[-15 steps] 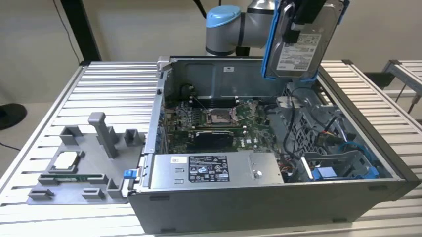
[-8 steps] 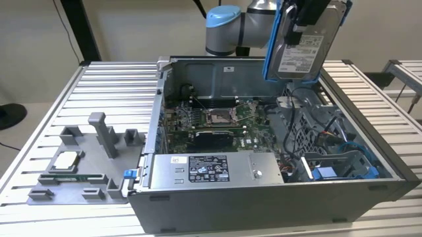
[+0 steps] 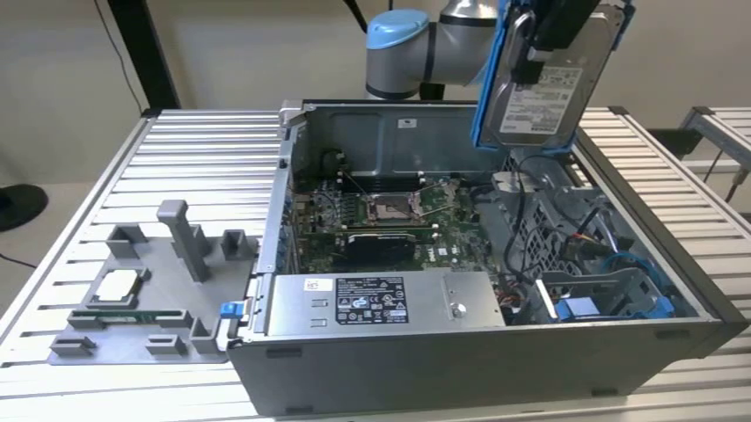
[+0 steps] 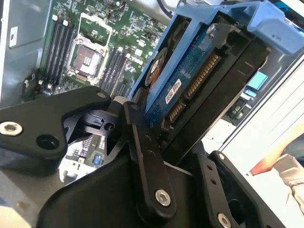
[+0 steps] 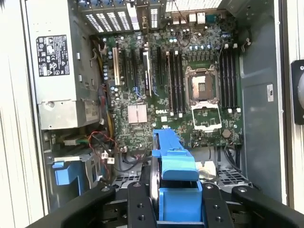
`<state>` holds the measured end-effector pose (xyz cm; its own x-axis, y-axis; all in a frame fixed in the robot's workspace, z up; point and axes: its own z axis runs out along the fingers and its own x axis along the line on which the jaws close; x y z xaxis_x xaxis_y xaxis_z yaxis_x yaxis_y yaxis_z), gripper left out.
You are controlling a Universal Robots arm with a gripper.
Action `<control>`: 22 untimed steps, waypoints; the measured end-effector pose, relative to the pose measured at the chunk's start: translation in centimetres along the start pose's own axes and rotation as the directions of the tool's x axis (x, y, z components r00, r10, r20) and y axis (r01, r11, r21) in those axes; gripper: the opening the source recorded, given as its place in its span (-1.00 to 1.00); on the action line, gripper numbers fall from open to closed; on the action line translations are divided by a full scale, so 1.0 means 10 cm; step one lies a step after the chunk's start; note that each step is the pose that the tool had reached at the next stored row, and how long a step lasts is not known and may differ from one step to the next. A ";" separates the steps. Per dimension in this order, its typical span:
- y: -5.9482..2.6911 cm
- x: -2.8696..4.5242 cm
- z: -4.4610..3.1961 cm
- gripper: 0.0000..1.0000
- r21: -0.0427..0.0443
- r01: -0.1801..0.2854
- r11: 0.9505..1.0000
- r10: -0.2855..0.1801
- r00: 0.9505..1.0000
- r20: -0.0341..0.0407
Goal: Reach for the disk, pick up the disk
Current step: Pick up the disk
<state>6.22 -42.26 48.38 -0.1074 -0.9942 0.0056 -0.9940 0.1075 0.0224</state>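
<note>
Gripper (image 3: 551, 40) is clamped on the disk (image 3: 546, 88); I see the black fingers (image 4: 142, 156) pinching the drive edge-on in the second wrist view, one each side of the blue bracket (image 4: 213, 19). In the first wrist view the bracket's end (image 5: 173, 166) sits right between the finger links (image 5: 137, 209).

Disk is off the chassis, held in the air above the open computer case (image 3: 470, 352), over its rear right area as the exterior view shows it. It hangs nearly upright, tilted slightly, label side facing the exterior camera, blue bracket running along its left edge in that view. In the second wrist view I see the underside circuit board and connector pins (image 4: 204, 71) of the drive.

Arm comes in from the top of the exterior view, the blue-capped joint (image 3: 399, 40) just to the exterior view's left of the gripper, wrist pointing down at the case.

Below the gripper: motherboard (image 5: 180, 80) with empty CPU socket (image 5: 202, 88), memory slots either side. Power supply (image 3: 375, 303) along the case's near wall. Blue drive caddy (image 3: 610, 303) sits in the case's near right corner, well apart from the held disk. Grey fixture tray (image 3: 141, 290) lies on the slatted table (image 3: 200, 149) to the exterior view's left of the case, holding a small silver chip (image 3: 115, 286).
</note>
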 end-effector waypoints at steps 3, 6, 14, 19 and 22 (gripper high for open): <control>-0.032 0.040 -0.001 -1.00 0.000 0.000 1.000 0.000 1.000 0.000; -0.070 0.080 -0.001 -1.00 0.000 0.001 1.000 -0.001 1.000 0.000; -0.173 0.172 -0.003 -1.00 0.000 0.002 1.000 -0.002 1.000 0.000; -0.235 0.230 -0.004 -1.00 0.000 0.002 1.000 -0.002 1.000 0.000; -0.274 0.271 -0.005 -1.00 0.000 0.002 1.000 -0.002 1.000 0.000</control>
<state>8.66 -45.26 48.38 -0.1049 -0.9945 0.0057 -0.9942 0.1050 0.0225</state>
